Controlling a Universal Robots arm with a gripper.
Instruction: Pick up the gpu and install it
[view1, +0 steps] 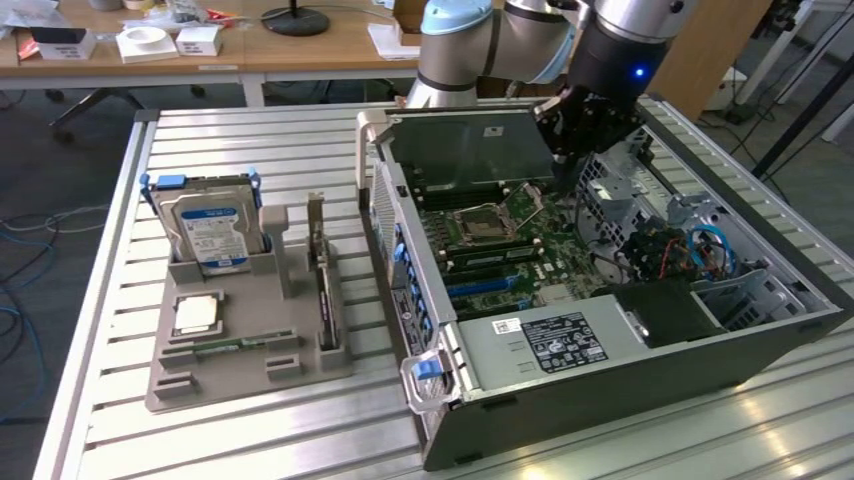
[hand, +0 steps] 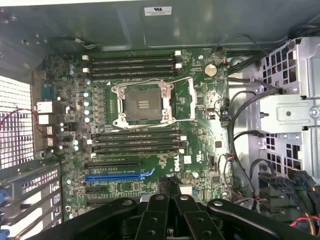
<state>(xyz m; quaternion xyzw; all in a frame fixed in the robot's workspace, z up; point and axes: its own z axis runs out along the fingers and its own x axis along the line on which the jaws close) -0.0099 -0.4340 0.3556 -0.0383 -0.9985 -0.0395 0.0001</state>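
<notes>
The gpu (view1: 319, 262) is a thin card standing on edge in the grey parts holder (view1: 247, 375), at the exterior view's left of the open PC case (view1: 627, 385). My gripper (view1: 577, 135) hangs over the far end of the case, well away from the card. In the wrist view its black fingers (hand: 159, 212) meet at the middle and my gripper (hand: 170, 187) is shut with nothing in it. Under it lies the motherboard (hand: 200, 120), with an empty blue card slot (hand: 120, 176) and an empty CPU socket (hand: 142, 102).
The holder also carries an upright hard drive (view1: 207, 225) and a CPU (view1: 198, 315). Inside the case, a metal drive cage (hand: 290, 100) and loose black cables (hand: 240, 130) crowd one side of the board. Everything rests on a slatted metal table (view1: 240, 140).
</notes>
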